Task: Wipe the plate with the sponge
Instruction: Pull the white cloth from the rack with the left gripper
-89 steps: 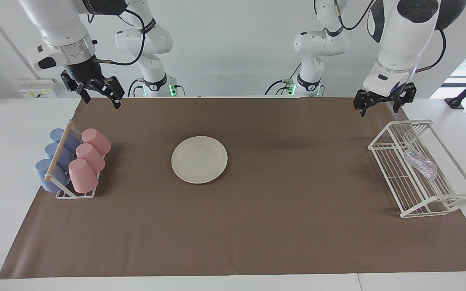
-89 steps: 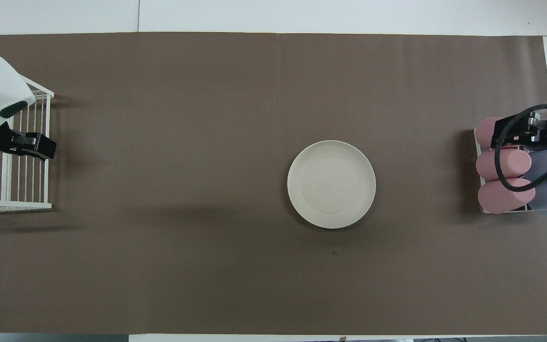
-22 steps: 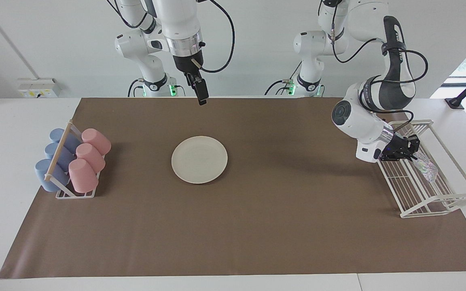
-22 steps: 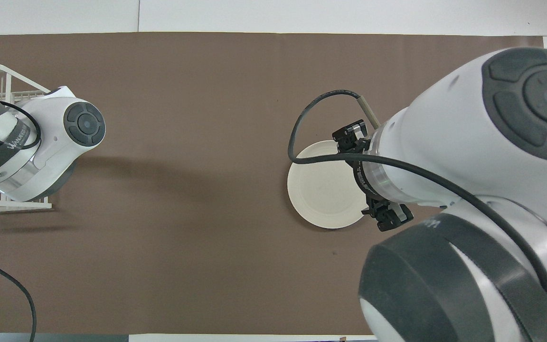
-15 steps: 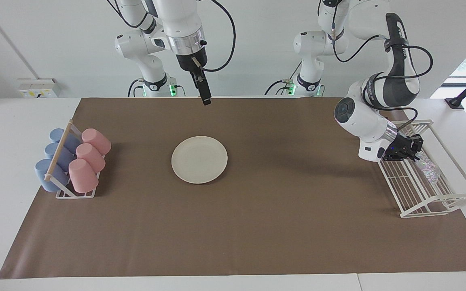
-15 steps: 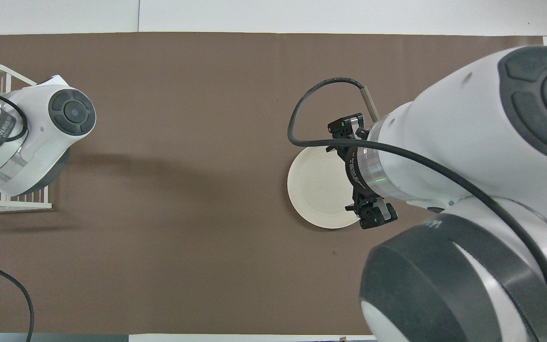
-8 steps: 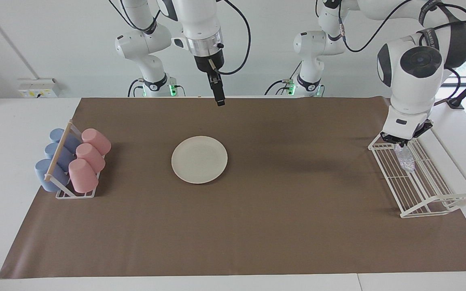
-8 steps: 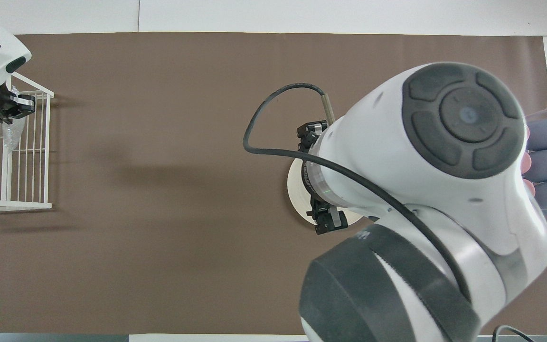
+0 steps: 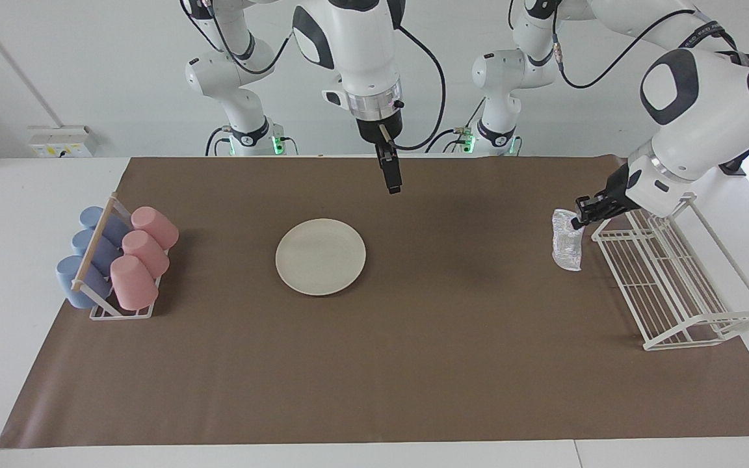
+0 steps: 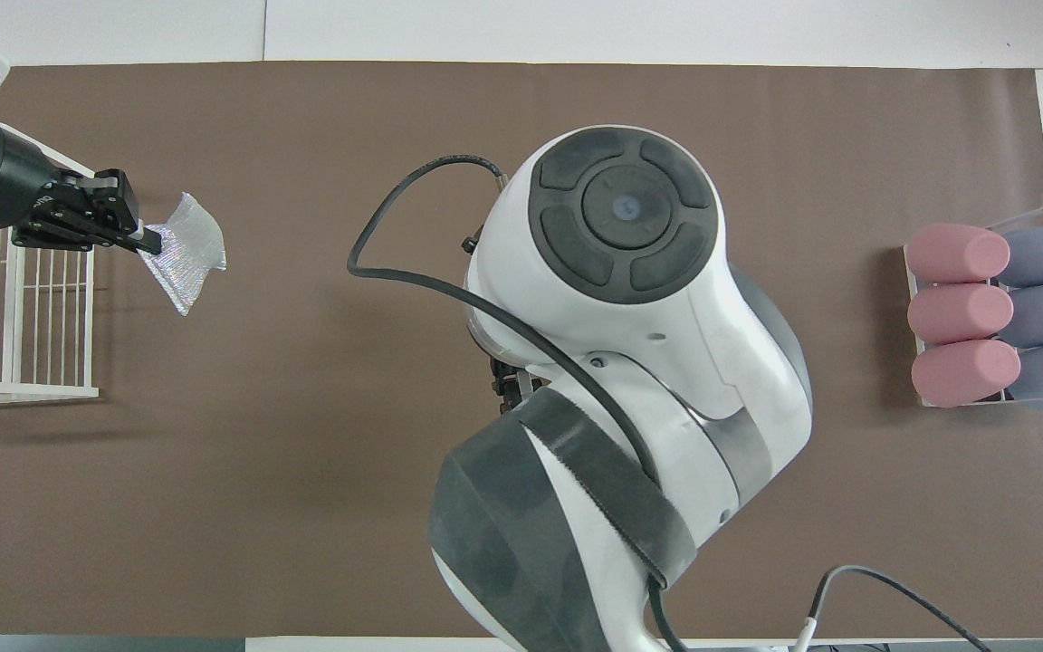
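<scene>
The cream-white plate point(image 9: 320, 257) lies on the brown mat near the table's middle. The overhead view does not show it, because the right arm covers it. My left gripper point(image 9: 579, 218) is shut on the top of the silvery sponge point(image 9: 566, 242). The sponge hangs limp in the air over the mat, beside the wire rack. The overhead view shows this gripper point(image 10: 146, 243) and the sponge point(image 10: 182, 255) too. My right gripper point(image 9: 393, 183) points straight down over the mat, above a spot beside the plate, on the wire rack's side.
A white wire rack point(image 9: 673, 286) stands at the left arm's end of the table, also in the overhead view point(image 10: 14, 317). A rack of pink and blue cups point(image 9: 118, 257) stands at the right arm's end.
My left gripper has lifted the sponge out of the wire rack and carried it over the mat toward the plate. My right gripper has moved toward the left arm's end and come lower.
</scene>
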Tool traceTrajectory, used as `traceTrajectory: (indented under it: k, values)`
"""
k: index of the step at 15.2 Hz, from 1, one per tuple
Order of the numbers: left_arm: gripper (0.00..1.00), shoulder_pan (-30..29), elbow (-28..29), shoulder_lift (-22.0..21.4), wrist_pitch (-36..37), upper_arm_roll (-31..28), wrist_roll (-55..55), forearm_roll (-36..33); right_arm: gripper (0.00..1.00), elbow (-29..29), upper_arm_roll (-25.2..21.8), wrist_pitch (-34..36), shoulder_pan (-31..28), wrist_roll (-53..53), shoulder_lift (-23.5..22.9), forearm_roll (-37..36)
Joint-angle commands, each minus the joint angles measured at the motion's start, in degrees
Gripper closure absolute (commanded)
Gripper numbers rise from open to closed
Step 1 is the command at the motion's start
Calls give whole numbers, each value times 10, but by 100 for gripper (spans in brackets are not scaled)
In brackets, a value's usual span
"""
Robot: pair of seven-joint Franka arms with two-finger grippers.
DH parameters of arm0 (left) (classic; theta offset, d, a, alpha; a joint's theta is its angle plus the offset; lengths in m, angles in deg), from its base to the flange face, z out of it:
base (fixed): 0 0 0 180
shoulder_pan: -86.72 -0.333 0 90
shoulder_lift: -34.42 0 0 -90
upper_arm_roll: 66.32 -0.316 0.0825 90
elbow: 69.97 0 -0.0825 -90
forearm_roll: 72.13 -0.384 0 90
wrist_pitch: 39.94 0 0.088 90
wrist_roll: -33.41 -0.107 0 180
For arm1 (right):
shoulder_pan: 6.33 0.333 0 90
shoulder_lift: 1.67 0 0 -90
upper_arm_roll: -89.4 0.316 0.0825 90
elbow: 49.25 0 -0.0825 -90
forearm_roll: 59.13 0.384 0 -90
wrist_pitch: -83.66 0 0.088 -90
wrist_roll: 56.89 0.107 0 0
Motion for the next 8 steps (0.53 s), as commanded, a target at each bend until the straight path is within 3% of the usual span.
traceTrajectory:
  k: [1,4,8]
  values:
    - [100,-12,-4,8,36,2,-7,113,0,-36,3,-6,3,-18,18,-6]
    - [100,-27,53,8,37,3,-43,216,0,-36,3,-49,26,-15,4,-6]
    - [100,-19,113,-3,45,10,-116,299,1,-34,3,-114,30,20,-23,1]
